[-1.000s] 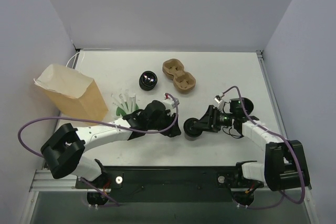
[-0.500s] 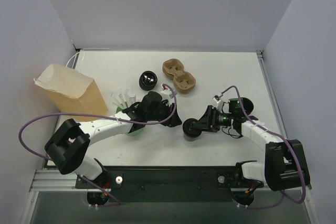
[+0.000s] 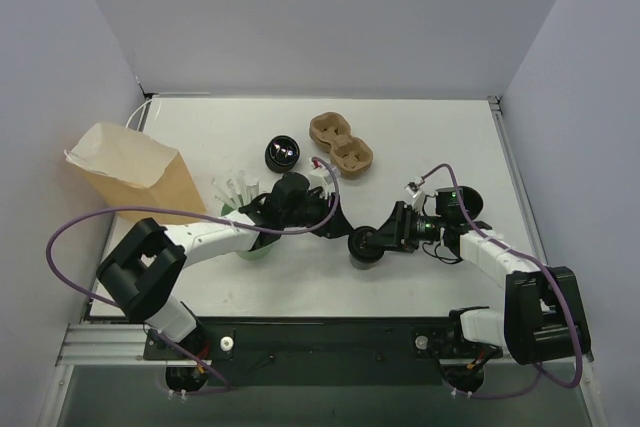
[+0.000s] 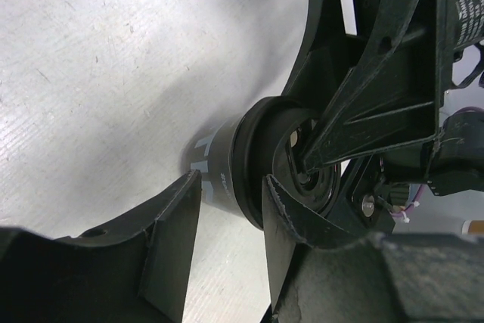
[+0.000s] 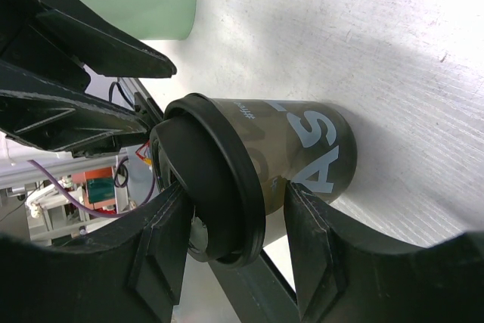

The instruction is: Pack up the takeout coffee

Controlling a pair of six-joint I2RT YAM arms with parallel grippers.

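Observation:
The takeout coffee (image 3: 364,244), a black cup with a black lid and pale lettering, lies tilted low over the table's middle. My right gripper (image 3: 378,239) is shut on it. In the right wrist view one finger (image 5: 162,243) presses the lid and the other sits against the cup (image 5: 302,149) wall. My left gripper (image 3: 338,226) comes at it from the left. In the left wrist view its jaws (image 4: 231,187) stand open, with the cup (image 4: 227,164) just past the fingertips and bare table between them.
A green cup with white straws (image 3: 238,202) sits partly under my left arm. A lidless black cup (image 3: 283,153) and a brown cardboard cup carrier (image 3: 341,142) stand at the back. A paper bag (image 3: 135,177) lies at the left.
My left arm has swung back and right, bringing its gripper up to the cup, with its jaws a touch narrower. The right gripper and cup have barely moved.

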